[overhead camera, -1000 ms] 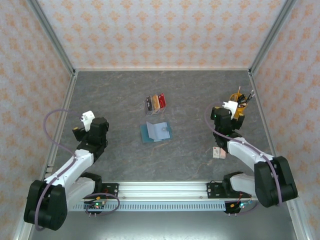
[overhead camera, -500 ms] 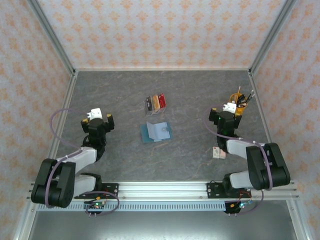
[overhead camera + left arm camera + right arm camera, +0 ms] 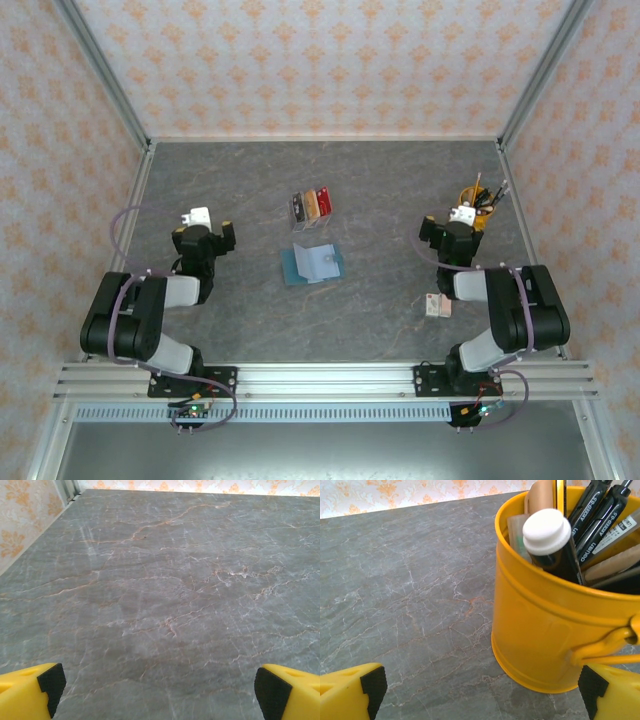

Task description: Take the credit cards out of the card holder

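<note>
The left fingers (image 3: 31, 689) are spread wide with nothing between them, only bare grey surface (image 3: 165, 590) ahead. The right fingers (image 3: 350, 690) are just as wide apart and also hold nothing. A yellow pen cup (image 3: 540, 630) stands right in front of them, nearer the right-hand finger, stuffed with pens (image 3: 555, 545) and markers; it doesn't look to be touching either finger.

An open blue folder lies on the surface in the middle, well off to the right of the left fingers and well off to the left of the right ones. Just past it, with a small gap, three credit cards (image 3: 312, 205) sit side by side in the clear card holder: a dark one, a tan one and a red one. A small pink-and-white box (image 3: 437, 305) rests on the surface behind the right fingers, close to that arm.
</note>
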Motion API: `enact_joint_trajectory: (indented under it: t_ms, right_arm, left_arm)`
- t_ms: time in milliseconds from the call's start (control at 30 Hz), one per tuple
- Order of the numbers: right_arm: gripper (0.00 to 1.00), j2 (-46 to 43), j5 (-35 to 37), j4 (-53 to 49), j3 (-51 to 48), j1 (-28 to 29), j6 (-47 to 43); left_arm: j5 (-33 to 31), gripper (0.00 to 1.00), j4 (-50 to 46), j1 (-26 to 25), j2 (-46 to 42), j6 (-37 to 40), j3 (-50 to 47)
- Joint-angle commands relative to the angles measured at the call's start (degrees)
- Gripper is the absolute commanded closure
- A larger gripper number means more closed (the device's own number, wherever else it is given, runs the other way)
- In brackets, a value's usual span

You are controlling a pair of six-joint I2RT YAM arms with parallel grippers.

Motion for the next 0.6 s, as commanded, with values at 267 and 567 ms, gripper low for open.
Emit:
enact_joint_trajectory:
  t_ms: [267,567]
  right_arm:
    - [0.00,0.45,0.35,-0.95,1.41,-0.49,1.59]
    - [0.00,0.45,0.35,-1.01,1.49,-0.44,1.58]
  left_arm:
    - [-2.40,0.00,-0.15,-1.49,0.35,1.24,2.43]
    - [-1.50,0.00,-0.62,-1.47,0.46,1.53,2.80]
